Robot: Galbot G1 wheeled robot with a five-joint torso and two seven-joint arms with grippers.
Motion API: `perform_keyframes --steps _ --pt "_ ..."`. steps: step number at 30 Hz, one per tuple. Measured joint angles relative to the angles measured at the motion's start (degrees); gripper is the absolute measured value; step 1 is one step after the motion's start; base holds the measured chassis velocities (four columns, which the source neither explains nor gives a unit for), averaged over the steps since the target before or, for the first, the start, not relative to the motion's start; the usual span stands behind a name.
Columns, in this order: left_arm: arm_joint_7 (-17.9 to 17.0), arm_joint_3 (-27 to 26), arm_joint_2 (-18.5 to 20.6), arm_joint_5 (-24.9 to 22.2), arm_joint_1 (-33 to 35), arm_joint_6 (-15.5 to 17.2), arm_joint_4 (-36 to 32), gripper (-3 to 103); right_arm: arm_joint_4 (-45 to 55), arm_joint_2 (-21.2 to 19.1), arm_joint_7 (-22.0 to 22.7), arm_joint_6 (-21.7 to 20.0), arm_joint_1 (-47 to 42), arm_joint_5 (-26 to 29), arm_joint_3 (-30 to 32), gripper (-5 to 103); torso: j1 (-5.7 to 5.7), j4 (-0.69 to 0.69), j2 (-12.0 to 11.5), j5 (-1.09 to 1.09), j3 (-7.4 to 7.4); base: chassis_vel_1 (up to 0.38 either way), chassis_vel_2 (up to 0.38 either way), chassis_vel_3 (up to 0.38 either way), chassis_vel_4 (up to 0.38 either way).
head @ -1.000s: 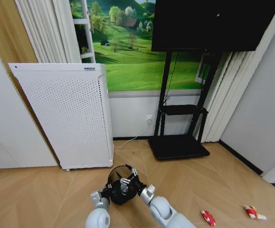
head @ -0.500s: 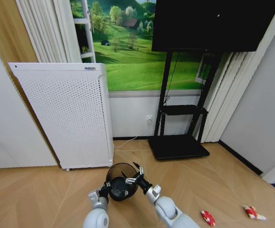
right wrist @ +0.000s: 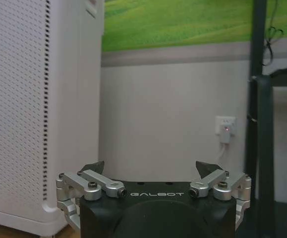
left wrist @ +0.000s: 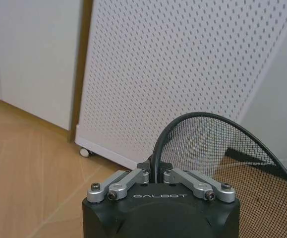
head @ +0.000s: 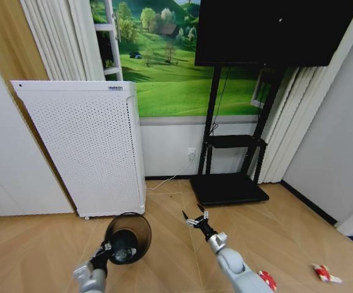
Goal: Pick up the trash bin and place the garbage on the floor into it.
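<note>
While the left gripper (left wrist: pixel 155 174) is clamped on the rim of the trash bin (head: pixel 128 237) and holds it off the floor, tipped with its mouth up and leaning to the right, the right gripper (head: pixel 196 219) hangs spread wide and empty. Two red-and-white wrappers (head: pixel 267 279) (head: pixel 324 272) lie on the floor to the robot's right, nearer the free right arm, well apart from the bin
</note>
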Motion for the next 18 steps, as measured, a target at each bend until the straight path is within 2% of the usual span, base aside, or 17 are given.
perform_keyframes --steps 2,8,13,18 --pt "0.65 -3.84 0.23 -1.75 3.53 -0.52 -5.19 7 -3.48 0.34 -0.35 1.6 -1.8 0.36 2.65 100 0.0 0.0 0.0 0.01 0.0 0.0 0.0 0.0 0.0" --pt "1.83 -8.26 0.47 -3.09 5.68 -1.41 -8.87 7 -5.6 0.87 -1.13 4.5 -6.88 -0.64 7.88 100 0.0 -0.02 0.0 0.01 0.0 0.0 0.0 0.0 0.0" --pt "1.76 -8.85 0.42 -4.11 5.28 -1.4 -9.08 7 -5.89 0.23 -2.3 6.41 -9.04 -2.75 10.47 100 0.0 -0.01 0.0 0.0 0.0 0.0 0.0 0.0 0.0" --pt "1.57 -8.15 -0.38 -3.86 4.29 -1.2 -8.71 7 -5.11 -0.68 -2.9 5.96 -9.53 -1.4 11.88 100 0.0 -0.01 0.0 0.0 0.0 0.0 0.0 0.0 0.0"
